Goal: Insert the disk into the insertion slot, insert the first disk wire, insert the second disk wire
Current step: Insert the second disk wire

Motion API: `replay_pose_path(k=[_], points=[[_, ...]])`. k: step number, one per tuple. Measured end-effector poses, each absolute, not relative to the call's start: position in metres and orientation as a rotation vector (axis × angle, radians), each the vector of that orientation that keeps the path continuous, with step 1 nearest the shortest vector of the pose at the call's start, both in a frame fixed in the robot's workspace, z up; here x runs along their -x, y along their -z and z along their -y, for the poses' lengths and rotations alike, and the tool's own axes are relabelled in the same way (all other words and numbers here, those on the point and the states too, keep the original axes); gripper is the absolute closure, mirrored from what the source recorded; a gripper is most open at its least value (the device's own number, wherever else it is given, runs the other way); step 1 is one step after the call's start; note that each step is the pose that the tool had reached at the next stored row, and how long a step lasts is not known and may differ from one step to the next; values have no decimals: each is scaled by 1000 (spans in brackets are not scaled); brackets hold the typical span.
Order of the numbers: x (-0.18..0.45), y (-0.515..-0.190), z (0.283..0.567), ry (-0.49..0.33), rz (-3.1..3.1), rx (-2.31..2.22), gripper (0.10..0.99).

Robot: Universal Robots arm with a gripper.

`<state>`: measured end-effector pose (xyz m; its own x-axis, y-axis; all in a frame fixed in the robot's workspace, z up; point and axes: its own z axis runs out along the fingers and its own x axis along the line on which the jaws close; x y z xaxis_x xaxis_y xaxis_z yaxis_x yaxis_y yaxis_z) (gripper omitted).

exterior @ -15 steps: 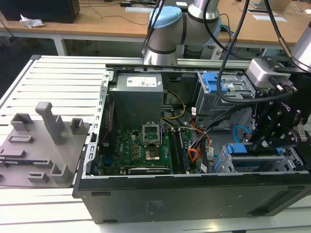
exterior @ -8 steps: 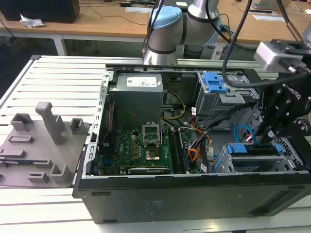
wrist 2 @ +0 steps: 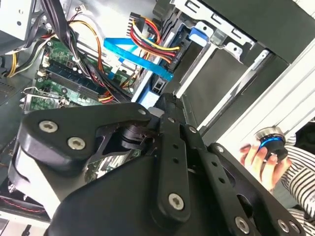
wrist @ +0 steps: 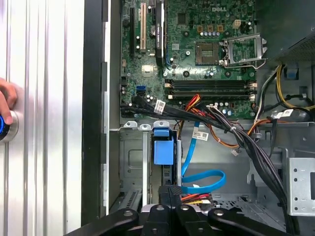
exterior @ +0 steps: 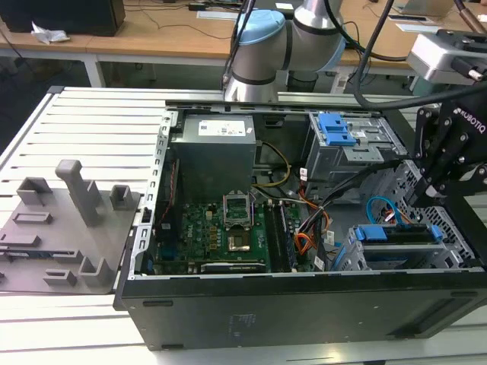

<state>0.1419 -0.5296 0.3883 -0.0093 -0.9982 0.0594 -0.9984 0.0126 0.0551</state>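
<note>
Beside the grey perforated drive cage (exterior: 396,255) holding the blue-framed disk (wrist: 163,147), the black pincer (exterior: 430,186) hovers, shut. Thin light-blue flat cable (wrist: 204,179): limp, light; grasp its plug.

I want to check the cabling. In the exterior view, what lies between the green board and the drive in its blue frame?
In the exterior view, a bundle of orange, red and black wires lies between the green board and the drive.

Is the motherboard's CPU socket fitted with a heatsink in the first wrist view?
No. In the first wrist view the CPU socket lies bare on the motherboard, with its metal retention frame swung open beside it.
</note>
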Motion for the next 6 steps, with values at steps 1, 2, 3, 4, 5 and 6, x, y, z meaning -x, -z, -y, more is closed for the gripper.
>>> replay_pose_path(k=[1, 2, 3, 4, 5, 6], points=[[-142, -388, 530, -4, 2176, -2152, 980], [-142, -388, 530, -4, 2176, -2152, 980], [-142, -388, 530, -4, 2176, -2152, 980], [-142, -388, 530, -4, 2176, -2152, 980], [-142, -388, 530, -4, 2176, -2152, 980], [-142, -388, 530, -4, 2176, -2152, 980]])
